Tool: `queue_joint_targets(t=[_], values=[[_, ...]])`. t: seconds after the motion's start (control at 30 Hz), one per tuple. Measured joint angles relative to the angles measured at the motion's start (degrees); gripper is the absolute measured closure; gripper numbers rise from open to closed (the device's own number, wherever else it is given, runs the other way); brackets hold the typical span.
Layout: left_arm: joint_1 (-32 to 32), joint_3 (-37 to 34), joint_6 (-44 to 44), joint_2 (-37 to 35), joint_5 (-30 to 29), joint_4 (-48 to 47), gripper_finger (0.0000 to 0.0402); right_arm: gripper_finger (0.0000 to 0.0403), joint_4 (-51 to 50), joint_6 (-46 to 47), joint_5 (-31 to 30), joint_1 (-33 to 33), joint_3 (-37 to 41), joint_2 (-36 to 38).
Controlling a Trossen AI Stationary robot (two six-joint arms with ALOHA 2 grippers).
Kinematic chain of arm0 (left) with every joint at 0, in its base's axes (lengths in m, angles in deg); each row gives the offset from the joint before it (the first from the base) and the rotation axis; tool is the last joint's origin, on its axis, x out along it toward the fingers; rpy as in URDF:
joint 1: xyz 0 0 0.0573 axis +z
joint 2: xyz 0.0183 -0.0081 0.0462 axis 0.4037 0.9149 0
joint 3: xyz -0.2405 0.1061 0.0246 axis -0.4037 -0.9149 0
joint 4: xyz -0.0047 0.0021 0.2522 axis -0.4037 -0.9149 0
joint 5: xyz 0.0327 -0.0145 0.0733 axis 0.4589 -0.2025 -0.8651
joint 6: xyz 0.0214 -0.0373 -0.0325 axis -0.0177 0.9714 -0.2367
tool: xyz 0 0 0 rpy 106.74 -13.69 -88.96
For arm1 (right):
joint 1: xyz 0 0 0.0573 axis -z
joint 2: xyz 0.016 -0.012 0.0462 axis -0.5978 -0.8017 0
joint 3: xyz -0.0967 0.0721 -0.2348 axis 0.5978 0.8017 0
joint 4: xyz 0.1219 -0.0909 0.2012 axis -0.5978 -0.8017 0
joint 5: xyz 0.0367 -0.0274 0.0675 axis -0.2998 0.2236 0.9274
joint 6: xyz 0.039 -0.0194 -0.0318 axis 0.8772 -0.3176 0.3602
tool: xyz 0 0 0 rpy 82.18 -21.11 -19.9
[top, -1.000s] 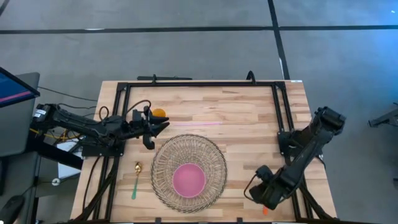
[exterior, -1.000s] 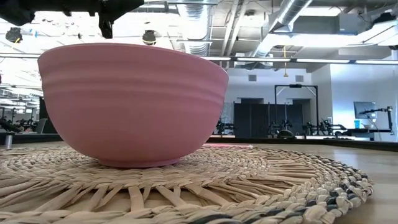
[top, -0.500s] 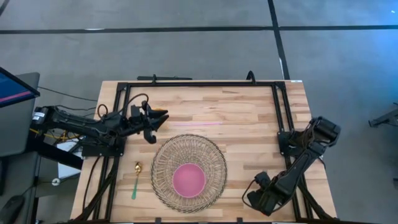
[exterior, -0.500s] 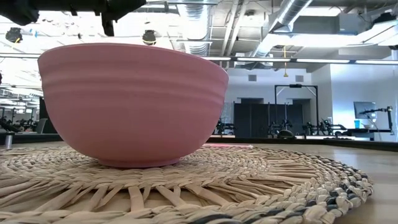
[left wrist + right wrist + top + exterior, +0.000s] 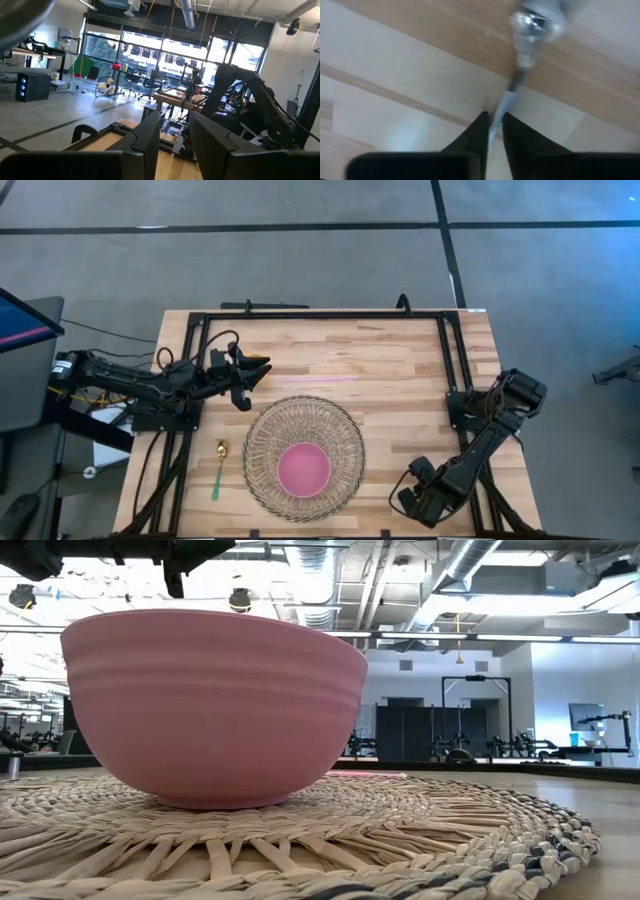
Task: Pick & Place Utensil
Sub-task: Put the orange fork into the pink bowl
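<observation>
Wooden table with a black frame around its edge. On it, toward the near side, sits a round woven mat; a pink bowl stands on the mat, slightly nearer than its centre. In the low view the bowl fills most of the left half and blocks the table behind it; the mat spreads across the foreground.

Left arm reaches in from the table's left edge, held high over the wood. Left gripper hovers just beyond the mat's far-left rim, fingers pointing toward table centre. From its wrist camera the two dark fingers stand a narrow gap apart with nothing between them, aimed level across the room at the other arm.

Right arm is folded at the near right corner. Right gripper is down at the table, just right of the mat. Its wrist view shows the fingers closed to a thin slit on the handle of a silver spoon; the spoon's head juts out ahead over the wood, blurred.

A second spoon, gold head and green handle, lies flat on the table just left of the mat, handle toward the near edge, apart from both grippers.
</observation>
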Motion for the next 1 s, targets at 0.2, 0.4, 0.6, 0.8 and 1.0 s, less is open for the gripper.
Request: queue_joint_targets(t=[0.2, 0.4, 0.6, 0.8, 1.0], values=[[0.0, 0.0, 0.0, 0.0, 0.0, 0.0, 0.0294, 0.0387, -0.1, -2.9, -0.1, 0.1, 0.1, 0.1], [0.0, 0.0, 0.0, 0.0, 0.0, 0.0, 0.0294, 0.0395, -1.2, -6.0, -0.6, 0.5, 0.3, 3.7], [0.0, 0.0, 0.0, 0.0, 0.0, 0.0, 0.0294, 0.0392, -4.1, -10.2, -0.7, 2.3, 0.3, 8.4], [0.0, 0.0, 0.0, 0.0, 0.0, 0.0, 0.0294, 0.0400, -5.0, -20.1, -1.9, 6.4, 0.3, 12.8], [0.0, 0.0, 0.0, 0.6, 0.0, 0.1, 0.0294, 0.0396, -4.8, -33.3, -5.0, 12.5, 0.2, 16.6]])
